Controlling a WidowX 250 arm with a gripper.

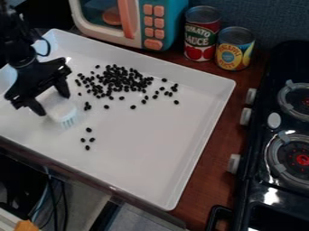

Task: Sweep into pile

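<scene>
Clamping white bristled brush [62,111] in black two-finger gripper [52,104], left of frame; if I push too fast, small black beans [120,77] could scatter over white rectangular tray [138,149].

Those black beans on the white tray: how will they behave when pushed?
The black beans look small and rounded, so strays probably roll or skitter singly. The dense cluster likely shifts loosely, shedding a few at its edges. The smooth-looking tray should offer little grip, though its raised rim would probably stop runaways.

the brown counter [208,173] holds a tray [145,153], toy microwave [135,22], two cans [200,38] and a stove [256,178].
</scene>
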